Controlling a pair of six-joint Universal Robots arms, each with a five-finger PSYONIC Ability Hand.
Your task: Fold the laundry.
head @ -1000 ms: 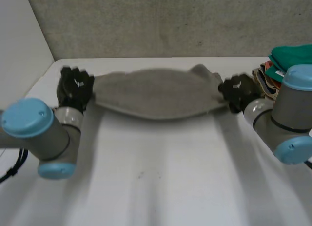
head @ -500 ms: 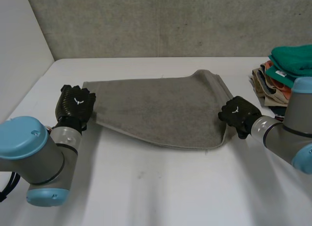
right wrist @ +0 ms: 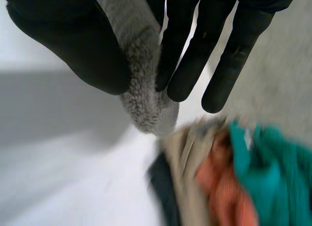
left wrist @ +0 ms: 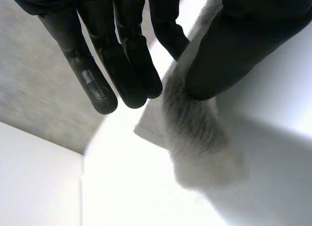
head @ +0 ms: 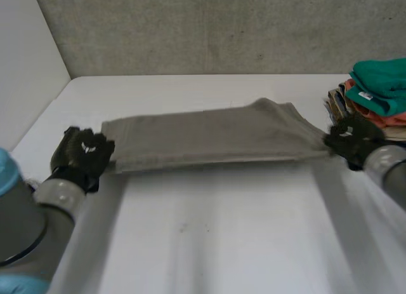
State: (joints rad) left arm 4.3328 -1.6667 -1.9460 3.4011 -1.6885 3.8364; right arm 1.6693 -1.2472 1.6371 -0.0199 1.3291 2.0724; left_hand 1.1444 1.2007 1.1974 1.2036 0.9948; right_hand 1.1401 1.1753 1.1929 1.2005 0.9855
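Stretching a grey towel [head: 209,138] taut across the middle of the white table [head: 209,243], end to end from 9 o'clock to 3 o'clock in the head view. Pinched at the 9 o'clock end by the left hand [head: 81,153], a corner of cloth nipped between thumb and straight fingers, as confirmed in the left wrist view. Pinched at the 3 o'clock end by the right hand [head: 351,136] in the same manner, with a tuft of cloth poking out past the thumb in the right wrist view. Noted at 2 o'clock, just beside the right hand: a pile of clothes [head: 380,84], teal on top.

Seen as a narrow band with shadow beneath, so probably hanging just clear of the table rather than lying on it; not certain from above.

Judged to be the straightening step, ahead of a fold. Called for next: equal pull at both ends, lowering flat without slack, then carrying one end over to the other with edges matched. Keep well off the pile at 2 o'clock.
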